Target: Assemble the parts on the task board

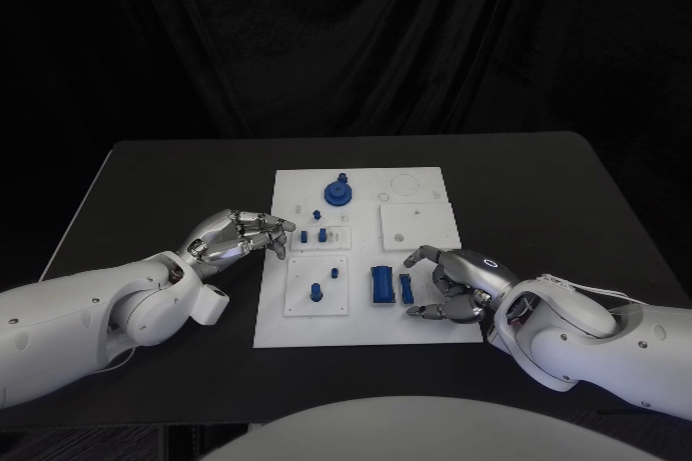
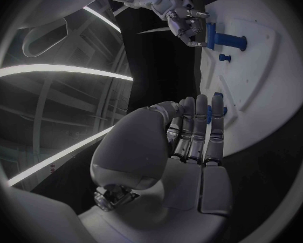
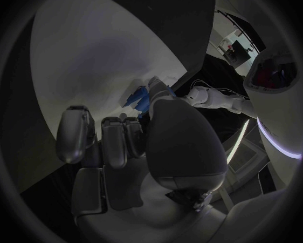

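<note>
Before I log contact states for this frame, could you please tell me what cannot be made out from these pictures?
- Head view: what lies beneath the right hand; the hand itself hides it.
- Right wrist view: the shape of the blue piece, mostly covered by that hand's thumb.
- Left wrist view: whether the left hand touches the small blue pegs; the fingertips cover them.

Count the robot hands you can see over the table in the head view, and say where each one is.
2. The left hand is at the task board's left edge, beside small blue parts. The right hand is at the board's lower right, by the upright blue pieces. None appears hidden.
</note>
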Available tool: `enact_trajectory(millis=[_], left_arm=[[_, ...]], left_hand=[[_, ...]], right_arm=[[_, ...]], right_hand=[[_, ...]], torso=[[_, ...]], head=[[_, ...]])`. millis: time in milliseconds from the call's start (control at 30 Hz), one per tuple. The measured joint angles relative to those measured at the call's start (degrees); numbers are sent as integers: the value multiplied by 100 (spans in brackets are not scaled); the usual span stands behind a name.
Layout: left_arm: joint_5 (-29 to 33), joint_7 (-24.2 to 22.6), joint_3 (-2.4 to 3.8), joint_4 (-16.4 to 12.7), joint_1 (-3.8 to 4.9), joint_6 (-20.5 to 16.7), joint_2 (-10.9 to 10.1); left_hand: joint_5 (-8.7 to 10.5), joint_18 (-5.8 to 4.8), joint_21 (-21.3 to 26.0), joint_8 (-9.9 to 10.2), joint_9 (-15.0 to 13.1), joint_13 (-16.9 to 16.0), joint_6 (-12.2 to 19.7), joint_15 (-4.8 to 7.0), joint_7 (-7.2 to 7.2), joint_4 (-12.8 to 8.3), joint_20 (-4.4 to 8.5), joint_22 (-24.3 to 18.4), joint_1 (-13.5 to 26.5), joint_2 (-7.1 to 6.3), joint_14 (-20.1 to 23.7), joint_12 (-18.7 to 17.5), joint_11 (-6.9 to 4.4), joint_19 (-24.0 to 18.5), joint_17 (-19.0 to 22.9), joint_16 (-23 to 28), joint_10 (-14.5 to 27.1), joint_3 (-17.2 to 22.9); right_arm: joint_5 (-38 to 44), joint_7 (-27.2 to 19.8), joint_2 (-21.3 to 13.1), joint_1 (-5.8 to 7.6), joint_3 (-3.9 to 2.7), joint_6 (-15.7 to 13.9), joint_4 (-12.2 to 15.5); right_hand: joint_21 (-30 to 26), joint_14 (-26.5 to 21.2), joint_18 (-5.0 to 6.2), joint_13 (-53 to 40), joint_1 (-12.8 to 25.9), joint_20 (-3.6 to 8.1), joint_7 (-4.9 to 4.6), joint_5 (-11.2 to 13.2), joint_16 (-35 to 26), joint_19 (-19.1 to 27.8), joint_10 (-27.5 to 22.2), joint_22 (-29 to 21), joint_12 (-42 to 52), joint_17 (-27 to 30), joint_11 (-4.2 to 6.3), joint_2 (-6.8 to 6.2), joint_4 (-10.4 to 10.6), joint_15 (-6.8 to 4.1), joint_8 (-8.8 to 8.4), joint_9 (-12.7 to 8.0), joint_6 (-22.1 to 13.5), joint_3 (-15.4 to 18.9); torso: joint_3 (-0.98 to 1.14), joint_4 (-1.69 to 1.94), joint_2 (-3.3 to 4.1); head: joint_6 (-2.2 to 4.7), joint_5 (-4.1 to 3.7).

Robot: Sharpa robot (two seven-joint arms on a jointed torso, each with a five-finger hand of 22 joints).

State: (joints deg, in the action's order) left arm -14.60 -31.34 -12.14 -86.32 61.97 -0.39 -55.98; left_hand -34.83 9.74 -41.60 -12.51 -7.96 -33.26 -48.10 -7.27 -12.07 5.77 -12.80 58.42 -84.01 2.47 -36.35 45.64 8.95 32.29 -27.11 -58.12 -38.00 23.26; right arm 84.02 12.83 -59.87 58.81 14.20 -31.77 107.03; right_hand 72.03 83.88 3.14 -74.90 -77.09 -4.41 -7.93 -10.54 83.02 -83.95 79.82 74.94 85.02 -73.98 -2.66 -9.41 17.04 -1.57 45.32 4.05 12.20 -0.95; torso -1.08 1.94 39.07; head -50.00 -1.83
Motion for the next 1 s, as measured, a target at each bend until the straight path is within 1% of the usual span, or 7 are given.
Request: enact_trajectory(millis=[100,200,233,400,533,867,1000], left_arm=[[0,1,0,0,0,0,-1],[0,2,0,0,0,0,-1],[0,2,0,0,0,0,-1],[0,4,0,2,-1,0,0],[0,7,0,4,-2,1,5],[0,13,0,9,-5,8,13],[0,15,0,12,-7,10,17]], left_hand=[[0,0,0,0,0,0,0,0,0,0,0,0,0,0,0,0,0,0,0,0,0,0],[0,0,0,0,0,0,0,0,0,0,0,0,0,0,0,0,0,0,0,0,0,0],[0,0,0,0,0,-1,0,0,0,0,0,0,0,0,0,0,0,0,0,0,0,0],[0,0,0,0,0,-1,0,0,0,0,0,0,0,0,0,0,0,0,0,0,0,0],[0,0,0,0,0,-1,0,0,0,0,0,0,0,0,0,0,0,0,0,0,0,0],[0,0,0,0,0,-1,0,0,0,0,0,0,0,0,0,0,0,0,0,0,0,0],[0,0,0,1,0,-2,0,0,0,0,0,0,0,0,0,0,0,0,0,0,0,0]], right_arm=[[-38,-28,-15,0,0,-38,18],[-91,-66,-33,0,0,-94,26],[-108,-77,-37,0,0,-111,26],[-211,-152,-49,0,0,-195,18],[-309,-213,-50,0,0,-244,-6],[-447,-272,-39,0,0,-265,-71],[-476,-275,-18,0,0,-259,-99]], right_hand=[[0,0,0,0,258,0,-1,93,0,0,0,0,0,-23,0,108,1,0,89,9,130,0],[0,0,0,-3,515,0,-18,127,0,0,24,0,40,-69,-24,365,-26,0,227,34,310,-68],[0,0,0,-4,558,0,-19,127,0,0,24,-1,40,-78,-24,408,-33,0,258,36,351,-86],[36,0,0,-4,357,0,-30,126,0,0,44,-1,83,-97,-41,667,-108,0,459,88,607,-208],[56,0,0,-4,226,0,-22,116,0,0,84,-1,84,-96,-40,795,-143,0,584,113,719,-243],[56,0,0,-3,-16,0,2,-8,0,0,84,-1,83,-96,-40,858,-244,0,678,130,757,-300],[56,0,0,-3,-112,0,2,-3,0,0,84,-2,83,-85,-40,797,-308,0,704,130,757,-261]], torso=[[0,-2,0],[0,-2,1],[0,-2,0],[1,1,-1],[1,1,-2],[1,2,-1],[1,3,0]], head=[[0,1],[0,1],[0,1],[0,1],[0,3],[0,11],[0,14]])
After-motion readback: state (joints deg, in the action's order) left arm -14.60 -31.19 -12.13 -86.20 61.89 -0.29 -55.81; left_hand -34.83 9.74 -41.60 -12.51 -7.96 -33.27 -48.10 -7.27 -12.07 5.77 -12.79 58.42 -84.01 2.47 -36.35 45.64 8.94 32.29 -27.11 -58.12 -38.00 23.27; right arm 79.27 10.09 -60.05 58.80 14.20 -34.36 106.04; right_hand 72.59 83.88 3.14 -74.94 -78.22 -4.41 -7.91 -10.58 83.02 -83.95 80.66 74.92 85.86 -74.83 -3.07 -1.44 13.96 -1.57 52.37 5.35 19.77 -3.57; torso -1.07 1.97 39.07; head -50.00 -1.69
